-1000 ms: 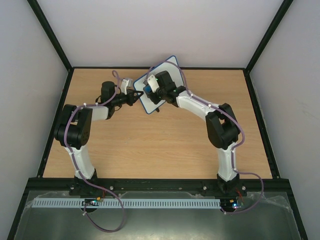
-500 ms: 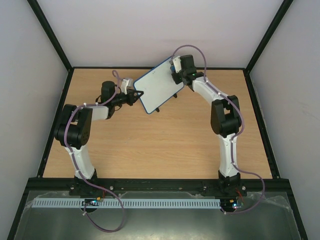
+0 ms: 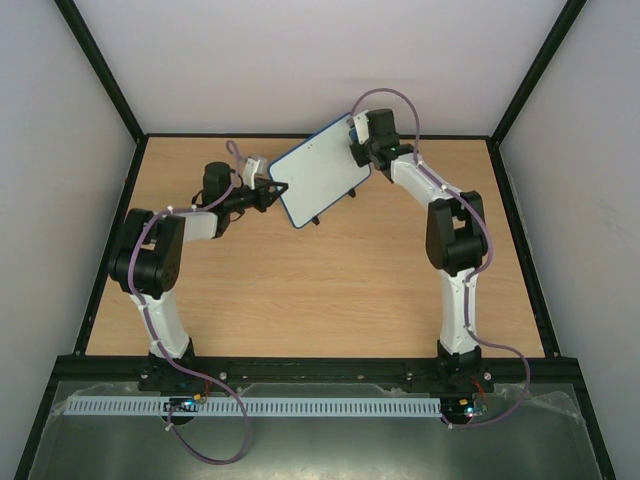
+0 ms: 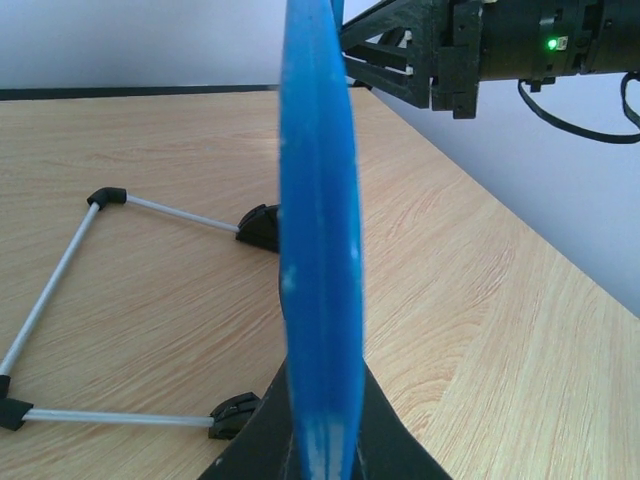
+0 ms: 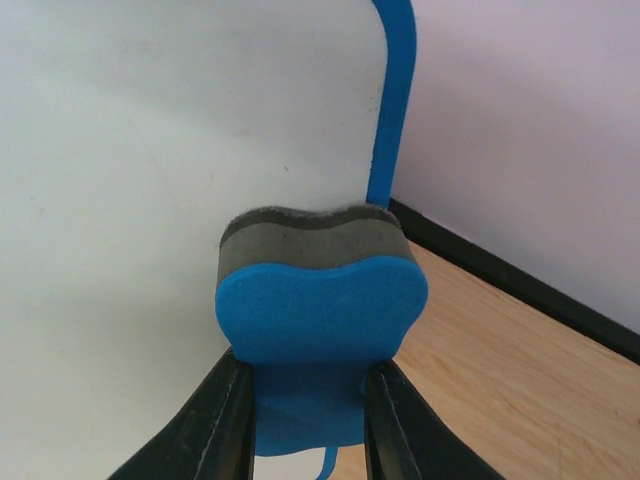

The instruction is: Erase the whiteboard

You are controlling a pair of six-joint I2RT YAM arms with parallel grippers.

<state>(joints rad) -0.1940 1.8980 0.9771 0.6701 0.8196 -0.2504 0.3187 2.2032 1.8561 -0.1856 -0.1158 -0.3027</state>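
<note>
The left gripper [image 3: 272, 188] is clenched on the near edge of the whiteboard [image 3: 318, 177]. In the left wrist view the blue frame [image 4: 320, 250] stands upright between its two fingers. From this grip the board rises away, tilted up from the table [image 3: 300, 290], with its white face turned toward the right arm. I judge it is held this way so that it does not slide or tip over when something pushes on it.

Just behind the board, on the far side from the left gripper, a thin metal stand [image 4: 170, 213] with black corner pieces lies on the wood.

The right gripper [image 3: 358, 150] is at the far upper edge of the board and grasps the eraser [image 5: 320, 300] by its blue back. The grey felt [image 5: 310, 235] therefore points forward, away from the fingers [image 5: 225, 425] and toward the white surface. The felt is directly in front of the gripper, close to the frame's upright strip. It seems to touch the board, but the angle does not let me be sure.

The surface ahead of the eraser shows only some faint specks, so I judge that the wiping is far along. The next stroke needs light, even pressure against the left arm's hold. If the push is too strong, the frame may twist in the grip.
</note>
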